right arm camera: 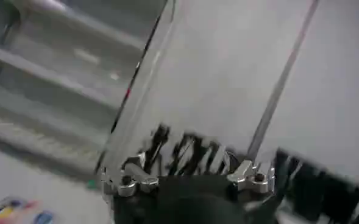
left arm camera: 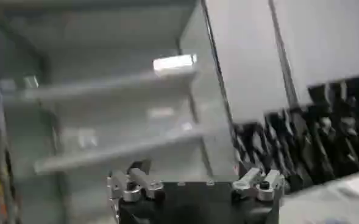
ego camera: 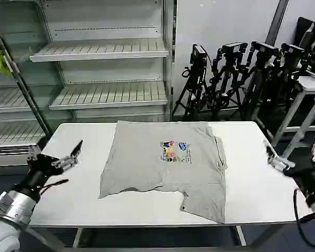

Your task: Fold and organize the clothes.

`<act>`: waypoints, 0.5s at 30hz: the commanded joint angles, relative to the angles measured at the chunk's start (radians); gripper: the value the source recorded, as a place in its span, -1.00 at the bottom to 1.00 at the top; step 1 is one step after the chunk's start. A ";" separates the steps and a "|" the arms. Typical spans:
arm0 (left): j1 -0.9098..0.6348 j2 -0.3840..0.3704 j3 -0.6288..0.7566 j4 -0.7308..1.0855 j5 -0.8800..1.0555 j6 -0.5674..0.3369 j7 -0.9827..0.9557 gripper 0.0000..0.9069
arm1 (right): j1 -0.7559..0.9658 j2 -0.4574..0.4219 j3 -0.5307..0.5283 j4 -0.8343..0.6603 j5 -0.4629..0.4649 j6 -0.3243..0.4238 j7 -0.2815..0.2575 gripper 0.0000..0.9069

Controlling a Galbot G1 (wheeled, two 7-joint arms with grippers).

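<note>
— Where's the T-shirt [ego camera: 168,165]?
— Mid-table [ego camera: 252,184], rumpled, bare margins either side.
— Grippers?
— Left gripper [ego camera: 68,157] released at the left edge; right gripper [ego camera: 273,157] probably released too, at the right edge.

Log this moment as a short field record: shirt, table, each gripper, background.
shirt: grey T-shirt lying spread on the table, partly folded, print facing up
table: white table, shirt near its middle
left gripper: left gripper open, over the table's left edge, holding nothing
right gripper: right gripper at the table's right edge, apart from the shirt
background: empty shelves; tripods
</note>
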 commanded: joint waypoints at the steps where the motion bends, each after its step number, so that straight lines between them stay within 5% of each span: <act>1: 0.043 0.066 0.122 0.037 -0.159 0.127 -0.040 1.00 | -0.062 0.035 -0.239 0.024 0.135 -0.099 0.106 1.00; 15: -0.068 0.038 0.326 0.147 -0.127 0.145 -0.037 1.00 | 0.084 0.065 -0.447 -0.051 0.107 -0.095 0.142 1.00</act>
